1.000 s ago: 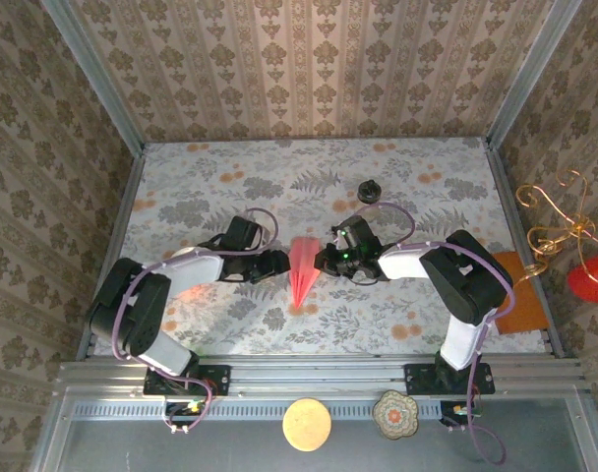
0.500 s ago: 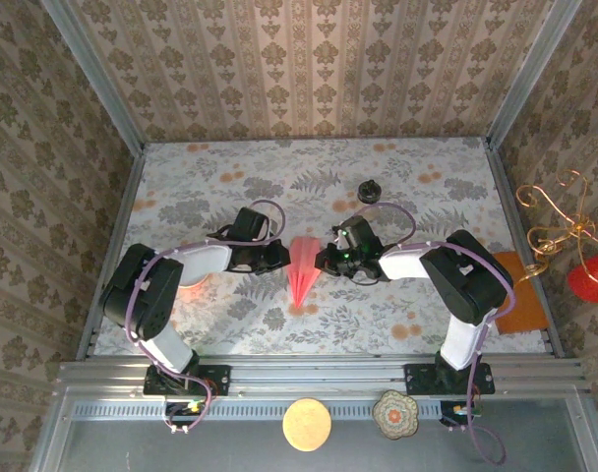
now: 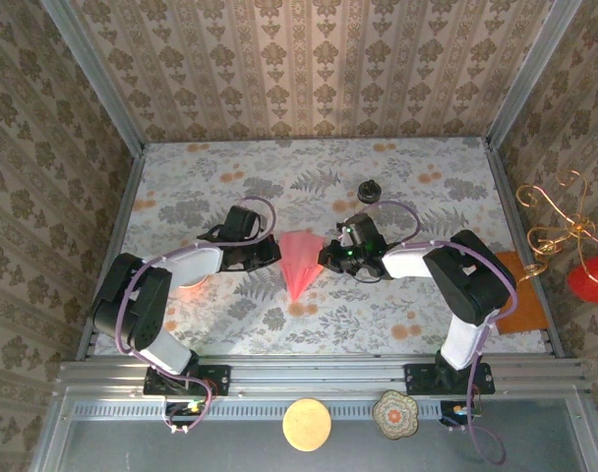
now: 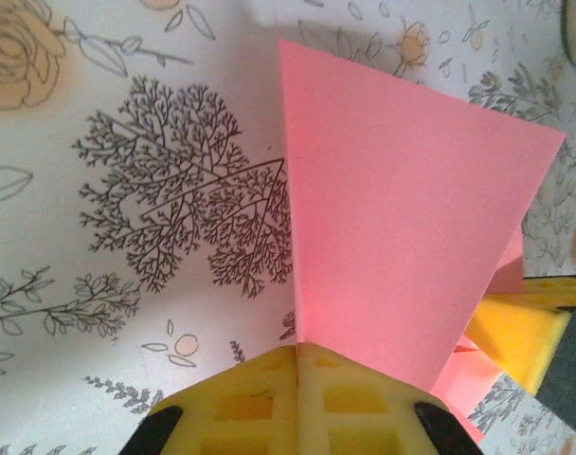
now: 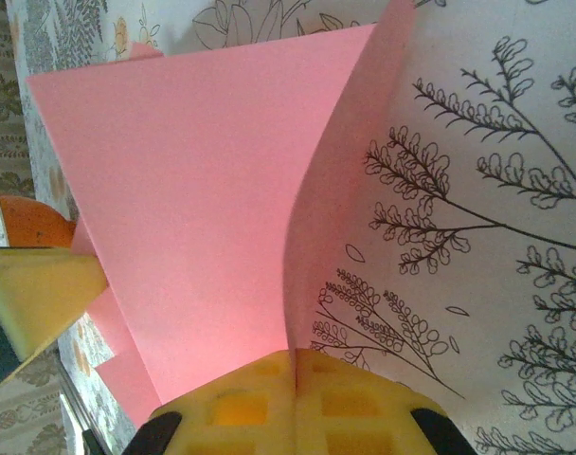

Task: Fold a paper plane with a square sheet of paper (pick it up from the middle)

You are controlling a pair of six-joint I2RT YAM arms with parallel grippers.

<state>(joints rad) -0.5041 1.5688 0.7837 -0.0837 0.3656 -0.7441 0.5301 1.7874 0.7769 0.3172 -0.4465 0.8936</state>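
The pinched edges of the salmon-pink creased paper plane (image 3: 299,264) are swallowed between yellow foam pads, so how deep each grip goes cannot be told. From above, both pincer tips are small and dark against the busy floral tabletop (image 3: 201,177), and whether the plane's point touches the cloth or hangs just above it is unclear. In the left wrist view the plane (image 4: 402,246) runs off behind the pads at the bottom, with only slivers of its lower folded layers showing at lower right beside a yellow pad of the other pincer (image 4: 515,332). In the right wrist view one flap (image 5: 203,199) curls upward and covers the folds behind it. The plane sits at the middle of the tabletop, its wide end toward the far edge and its point toward the near edge. Both arms rise from the near edge, elbows pushed outward, forearms bent inward and low so the pincers face each other across the paper. The left pincer (image 3: 275,254) is closed on the plane's left flap, pads (image 4: 364,398) pressed together. The right pincer (image 3: 324,259) is likewise closed on the right flap, its pads (image 5: 354,398) meeting in a tight seam. A small dark-lidded jar (image 3: 369,191) stands apart, toward the far edge.
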